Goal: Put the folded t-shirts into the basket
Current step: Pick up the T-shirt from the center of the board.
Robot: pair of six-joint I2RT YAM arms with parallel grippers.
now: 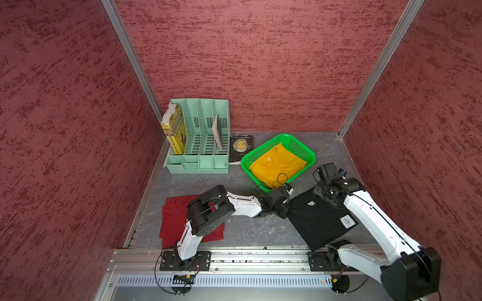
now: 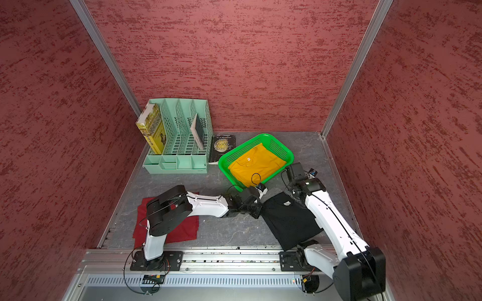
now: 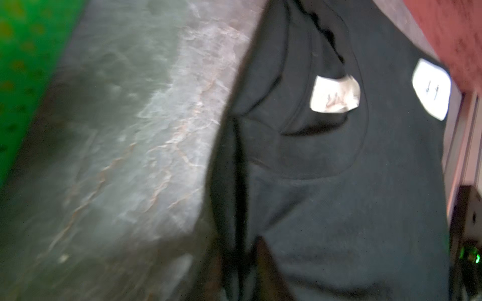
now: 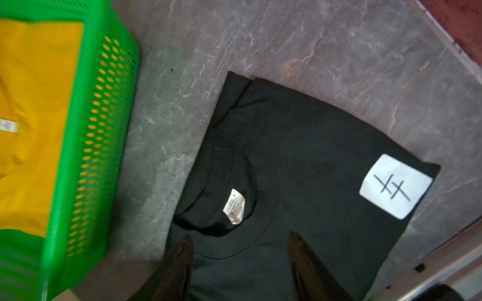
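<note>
- Clamping shut on the black t-shirt [image 1: 318,219], the left fingers [image 3: 263,263] pinch its bunched edge, on the side of the shirt just off the near corner of the basket [image 1: 297,149]. Both dark fingers show in the left wrist view, with cloth folded between them.
- The right fingers [image 4: 180,263] stand well apart above the same shirt, one to each side of its collar end, and are closed on nothing. Whether their tips touch the cloth I cannot tell.
- The black t-shirt lies flat on the desk [image 1: 247,229] just beside the basket and outside it. The right wrist view shows a strip of bare desk between the two.
- Its neck label [image 4: 234,207] faces up, and a white sticker [image 4: 393,186] with pen strokes sits on a corner away from the basket.
- The mustard-yellow t-shirt [image 1: 277,165] lies folded inside the basket, label up, covering most of its floor.
- The dark red t-shirt [image 1: 173,221] lies on the desk well apart from the basket, partly hidden under the left arm.
</note>
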